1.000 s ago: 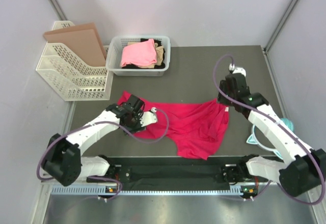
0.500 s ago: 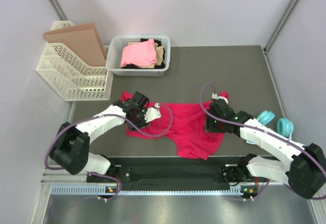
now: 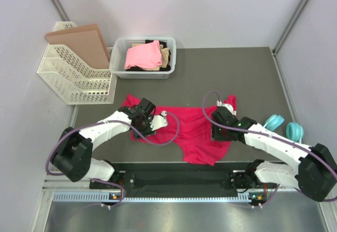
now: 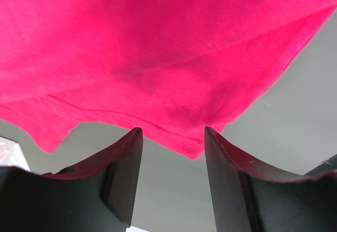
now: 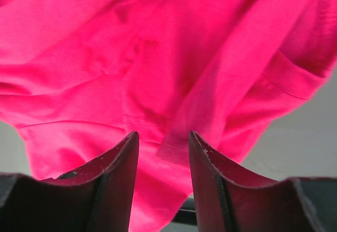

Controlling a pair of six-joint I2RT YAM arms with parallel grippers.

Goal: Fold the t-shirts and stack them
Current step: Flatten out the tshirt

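The crimson-magenta t-shirt [image 3: 192, 129] lies crumpled on the dark table, between both arms. My left gripper [image 3: 143, 120] is open over its left hem; in the left wrist view the hem edge [image 4: 179, 137] sits just ahead of the fingertips, with bare table between them. My right gripper [image 3: 217, 132] is open over the shirt's right part; in the right wrist view wrinkled cloth [image 5: 163, 100] fills the gap between the fingers. A light pink shirt [image 3: 143, 55], a tan shirt [image 3: 165, 57] and a black shirt [image 3: 164, 46] lie in the basket.
The white mesh basket [image 3: 120, 63] stands at the back. A white file rack [image 3: 71, 79] with a brown board [image 3: 79, 39] is at the far left. Teal rings [image 3: 284, 126] lie at the right edge.
My right arm swung from the back right down onto the shirt's right part. My left gripper shifted slightly right along the left hem. The shirt's right sleeve now shows behind the right arm.
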